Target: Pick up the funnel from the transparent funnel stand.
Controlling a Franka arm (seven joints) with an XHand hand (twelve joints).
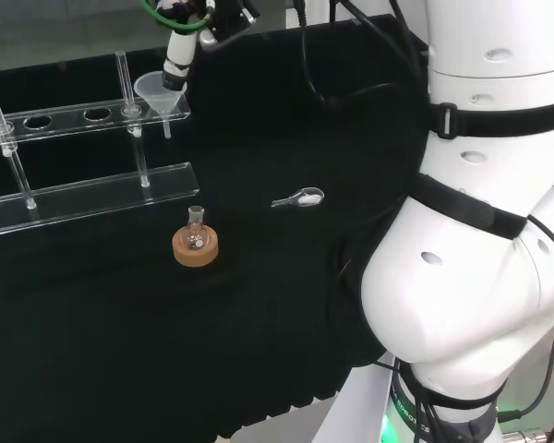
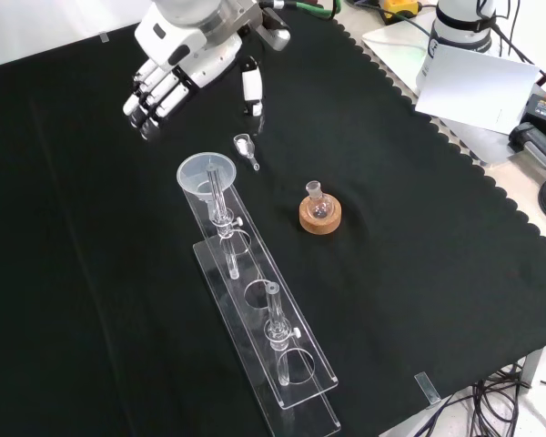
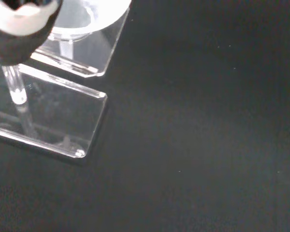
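The funnel (image 2: 207,173) sits in the end hole of the transparent funnel stand (image 2: 282,364), its stem hanging through. In the front view the robot hand (image 2: 164,77) hovers just beyond it, apart, fingers seemingly relaxed and holding nothing. A small flask (image 2: 318,202) on a cork ring (image 2: 320,218) stands nearby on the surface (image 2: 437,273).

Hand (image 2: 177,68) up over cloth, fingers (image 2: 150,100) relaxed, thumb apart, empty.
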